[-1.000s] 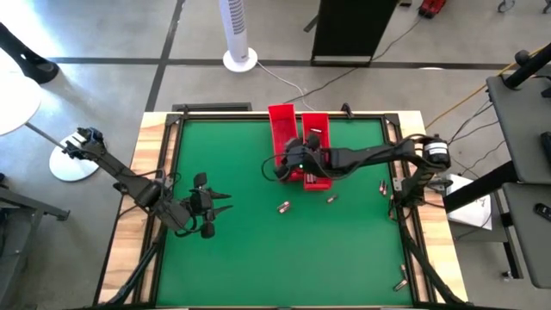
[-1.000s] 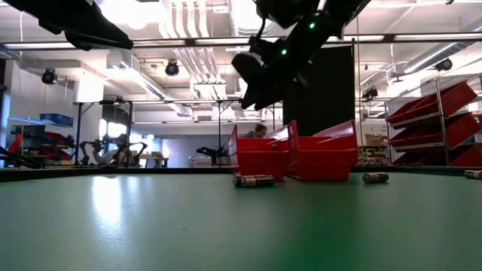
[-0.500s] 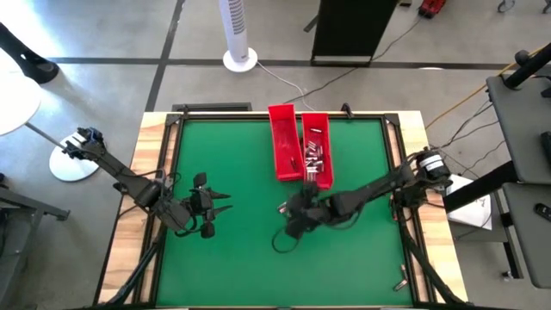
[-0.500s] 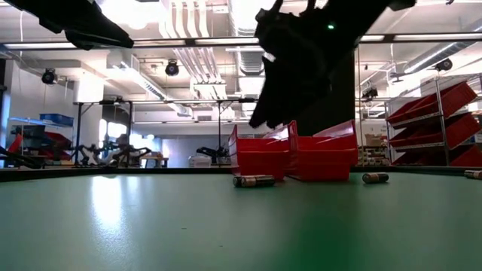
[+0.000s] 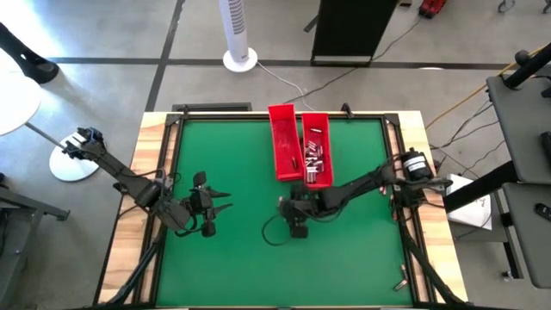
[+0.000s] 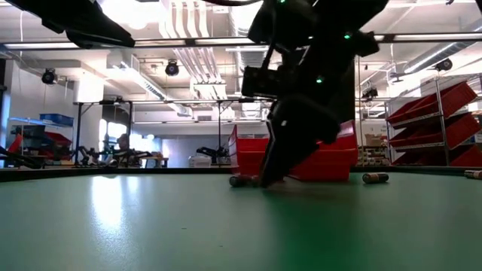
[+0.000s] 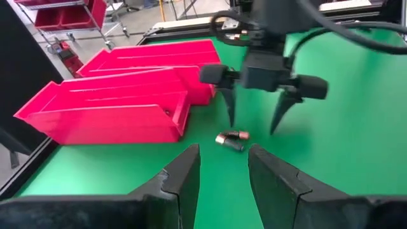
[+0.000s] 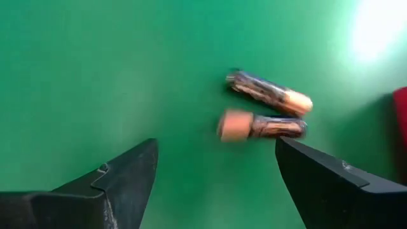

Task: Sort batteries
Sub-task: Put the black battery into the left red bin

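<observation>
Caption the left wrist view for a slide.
Right gripper, jaws open, descends beside two batteries lying near red trays.

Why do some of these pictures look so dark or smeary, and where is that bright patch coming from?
Low view: the right gripper stands against bright ceiling lights, so it reads as a black silhouette, and the green table mirrors the light. Right wrist view: the two batteries look smeared and soft, with white glare on the mat at the top right corner. High view: even light, faint shadows.
</observation>
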Robot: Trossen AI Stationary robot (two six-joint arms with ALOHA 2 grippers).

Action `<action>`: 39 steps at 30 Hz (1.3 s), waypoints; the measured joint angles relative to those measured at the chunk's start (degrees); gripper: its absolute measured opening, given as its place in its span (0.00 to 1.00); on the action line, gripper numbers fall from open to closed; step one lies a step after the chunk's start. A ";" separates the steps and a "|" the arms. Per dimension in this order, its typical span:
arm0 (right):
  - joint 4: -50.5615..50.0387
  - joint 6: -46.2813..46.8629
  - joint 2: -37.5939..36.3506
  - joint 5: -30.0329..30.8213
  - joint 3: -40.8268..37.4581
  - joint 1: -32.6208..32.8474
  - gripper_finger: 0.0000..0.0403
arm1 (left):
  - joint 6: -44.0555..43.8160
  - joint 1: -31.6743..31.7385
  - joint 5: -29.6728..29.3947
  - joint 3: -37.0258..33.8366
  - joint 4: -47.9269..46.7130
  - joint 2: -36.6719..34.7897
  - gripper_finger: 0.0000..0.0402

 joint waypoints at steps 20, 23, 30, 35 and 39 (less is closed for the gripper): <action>7.44 16.30 1.93 -0.43 0.22 -3.67 0.60 | -2.72 0.03 0.05 -0.24 -2.84 0.09 0.28; 8.81 19.69 4.02 0.35 0.22 -3.58 0.54 | -11.33 1.73 -3.79 -1.22 -10.31 -0.40 0.28; 9.57 22.45 6.03 0.88 0.44 -3.57 0.41 | -26.96 9.98 -2.10 -10.67 -13.30 -3.22 0.28; 9.36 21.15 4.67 0.95 0.31 -3.59 0.28 | -18.54 14.04 5.77 -18.81 3.10 -2.33 0.28; 9.22 18.71 4.48 0.19 0.46 -3.57 0.16 | -14.51 16.81 12.82 -21.84 8.61 -1.72 0.28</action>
